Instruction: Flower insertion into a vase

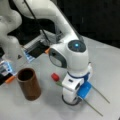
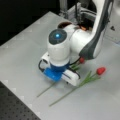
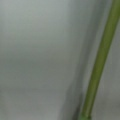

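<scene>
The gripper (image 2: 65, 79) is down on the tabletop (image 2: 22, 57) over 2 flower stems (image 2: 63, 96); I cannot tell its opening. The vase (image 1: 28, 83) stands at lower left. A centred, square grip on 1 stem would serve best.

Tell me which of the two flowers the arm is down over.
The flower whose red bud peeks out beside the arm; the gripper sits low over its stem. The other flower lies uncovered toward a front view's right.
</scene>
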Controlling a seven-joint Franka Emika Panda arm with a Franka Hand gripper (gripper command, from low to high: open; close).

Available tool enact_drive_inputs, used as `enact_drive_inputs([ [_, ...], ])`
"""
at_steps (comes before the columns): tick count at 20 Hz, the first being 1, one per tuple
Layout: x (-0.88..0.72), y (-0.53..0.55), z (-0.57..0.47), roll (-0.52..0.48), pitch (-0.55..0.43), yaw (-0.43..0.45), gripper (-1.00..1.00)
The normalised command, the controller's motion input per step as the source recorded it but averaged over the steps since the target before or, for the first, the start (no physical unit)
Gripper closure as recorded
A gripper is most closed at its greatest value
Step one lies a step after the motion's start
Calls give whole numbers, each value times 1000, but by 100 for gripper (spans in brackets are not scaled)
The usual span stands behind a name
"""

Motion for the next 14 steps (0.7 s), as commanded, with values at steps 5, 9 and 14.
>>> enact_drive_inputs([
  [5, 12, -52, -12, 111, -75, 99, 100],
  [9, 2, -65, -46, 118, -69, 45, 100],
  [14, 19, -69, -112, 113, -75, -6, 100],
])
